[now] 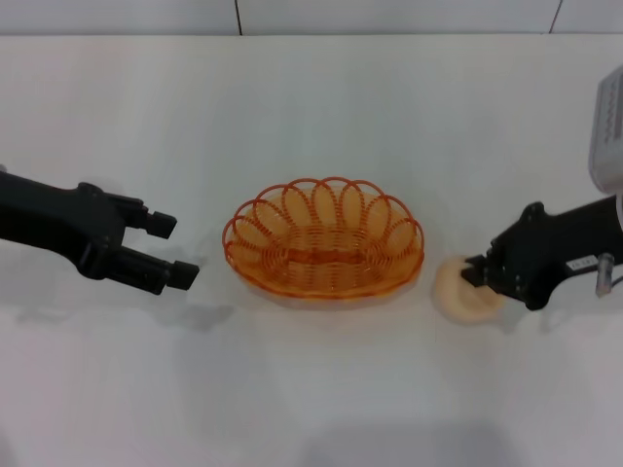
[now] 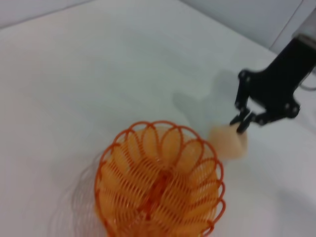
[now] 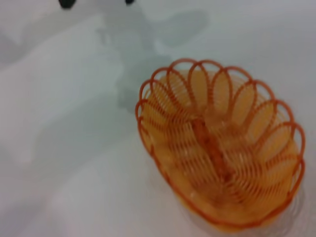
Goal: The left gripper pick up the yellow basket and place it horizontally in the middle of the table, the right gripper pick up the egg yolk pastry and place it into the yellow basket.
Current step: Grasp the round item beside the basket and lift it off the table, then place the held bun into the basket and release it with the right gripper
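White smooth table (image 1: pixel 311 117), oval yellow basket (image 1: pixel 324 238) of looped orange-yellow wire lying lengthwise at centre with nothing inside, left gripper (image 1: pixel 165 250) spread wide and holding nothing left of it, right gripper (image 1: pixel 471 272) closing fingertips on round pale egg yolk pastry (image 1: pixel 463 291) just right of basket

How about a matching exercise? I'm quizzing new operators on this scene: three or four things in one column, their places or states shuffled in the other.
Things:
1. yellow basket
2. egg yolk pastry
3. left gripper
4. right gripper

Places or states:
A. open, beside the basket, holding nothing
B. empty, in the middle of the table
C. down on the pastry
D. on the table at the basket's right

Pairs: 1-B, 2-D, 3-A, 4-C
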Action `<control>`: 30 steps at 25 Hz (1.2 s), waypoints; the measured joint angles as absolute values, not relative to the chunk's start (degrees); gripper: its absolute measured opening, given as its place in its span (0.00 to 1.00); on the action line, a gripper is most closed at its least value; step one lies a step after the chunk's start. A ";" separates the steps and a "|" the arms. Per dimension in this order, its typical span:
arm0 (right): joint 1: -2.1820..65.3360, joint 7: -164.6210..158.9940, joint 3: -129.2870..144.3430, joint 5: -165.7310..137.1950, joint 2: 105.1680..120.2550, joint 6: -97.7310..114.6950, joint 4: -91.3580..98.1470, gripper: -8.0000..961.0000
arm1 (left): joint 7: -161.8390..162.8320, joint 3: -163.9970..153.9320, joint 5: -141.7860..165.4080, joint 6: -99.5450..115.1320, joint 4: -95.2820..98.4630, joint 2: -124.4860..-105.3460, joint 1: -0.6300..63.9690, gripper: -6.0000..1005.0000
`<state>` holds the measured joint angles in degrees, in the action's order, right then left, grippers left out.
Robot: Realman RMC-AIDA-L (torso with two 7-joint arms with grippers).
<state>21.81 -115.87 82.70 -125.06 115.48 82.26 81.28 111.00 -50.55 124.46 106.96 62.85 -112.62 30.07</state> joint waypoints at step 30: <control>31.58 -119.80 92.08 -122.61 115.93 71.75 79.38 0.05 | 109.26 -50.72 126.43 105.32 62.14 -113.51 30.50 0.88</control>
<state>31.58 -119.80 92.08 -122.61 115.93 71.75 79.38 109.26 -50.72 126.43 105.32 62.14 -113.51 30.50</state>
